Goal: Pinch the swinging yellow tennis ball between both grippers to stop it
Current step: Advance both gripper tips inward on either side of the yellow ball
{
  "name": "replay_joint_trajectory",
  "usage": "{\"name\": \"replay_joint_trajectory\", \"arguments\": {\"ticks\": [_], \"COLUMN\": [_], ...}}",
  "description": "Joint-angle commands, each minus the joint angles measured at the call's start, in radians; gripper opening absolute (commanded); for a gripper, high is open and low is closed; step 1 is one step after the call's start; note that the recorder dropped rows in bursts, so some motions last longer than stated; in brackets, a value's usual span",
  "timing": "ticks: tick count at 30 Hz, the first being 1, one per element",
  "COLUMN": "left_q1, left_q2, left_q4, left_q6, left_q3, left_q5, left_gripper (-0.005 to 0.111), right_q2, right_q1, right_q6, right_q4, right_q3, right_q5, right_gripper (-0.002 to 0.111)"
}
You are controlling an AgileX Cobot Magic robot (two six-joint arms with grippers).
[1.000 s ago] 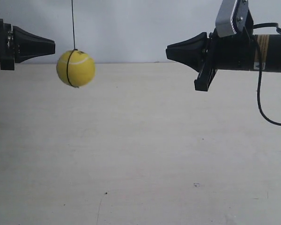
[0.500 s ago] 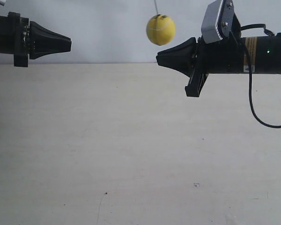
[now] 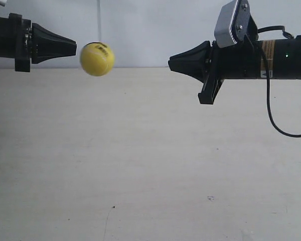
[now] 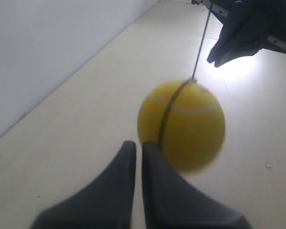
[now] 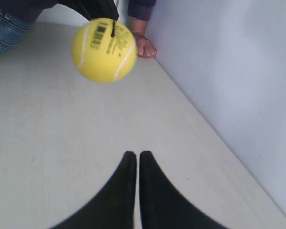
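- The left tool (image 3: 74,48) sits above the far edge of the desk (image 3: 140,165), at the exterior view's left. Its jaws are clenched together on nothing, with only a thin slit between them in the left wrist view.
- The yellow tennis ball (image 3: 97,58) hangs on its string (image 4: 200,47) over the desk's far edge, just beside the left tool's tip. The left wrist view shows it close in front of the tip, but whether they touch I cannot tell. It is blurred, so I judge it is in full swing.
- The gap from the ball to the other arm is wide and open, with nothing in it but the pale wall (image 3: 140,30) behind.
- The right tool (image 3: 170,61) carries a silver-grey box (image 3: 233,24) and points back along the far edge, well apart from the ball. Its jaws are also clenched, on nothing.
- Progress: both tips are level and aimed at each other, so the approach looks set. The pinch itself is not yet done, since only one side is near the ball. What is left, by my reading, is closing the gap from both sides at the right time.
- Compared with half a second ago, the ball was high up, just above the right tool's tip. It is now lower and across by the left tool. Both arms sit where they were.
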Motion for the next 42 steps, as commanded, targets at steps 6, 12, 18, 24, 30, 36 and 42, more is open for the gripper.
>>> {"name": "replay_joint_trajectory", "arguments": {"ticks": [6,12,18,24,30,36,42], "left_q1": [-0.005,-0.011,-0.052,-0.086,-0.095,-0.095,-0.102], "left_q2": [-0.002,-0.002,-0.002,-0.002,-0.002,-0.002,-0.002], "left_q4": [-0.008,-0.008,-0.008,-0.005,-0.007,-0.017,-0.021], "left_q6": [-0.005,-0.010,0.003,-0.001,0.008,0.008,0.010], "left_q3": [-0.007,-0.007,-0.007,-0.007,-0.007,-0.007,-0.007], "left_q5": [-0.006,-0.006,-0.006,-0.006,-0.006,-0.006,-0.006], "left_gripper": [0.005,0.005,0.005,0.005,0.005,0.005,0.005], "right_q2": [-0.002,-0.002,-0.002,-0.002,-0.002,0.046,0.069], "right_q1": [0.001,0.001,0.001,0.001,0.001,0.001,0.001], "right_q6": [-0.029,-0.042,-0.044,-0.033,-0.033,-0.028,-0.003], "right_q4": [0.034,0.036,0.038,0.038,0.038,0.033,0.024], "right_q3": [-0.005,-0.014,-0.014,-0.014,-0.014,-0.050,-0.075], "right_q5": [-0.020,-0.022,-0.035,-0.056,-0.071,-0.071,-0.098], "right_gripper": [0.000,0.000,0.000,0.000,0.000,0.000,0.000]}}
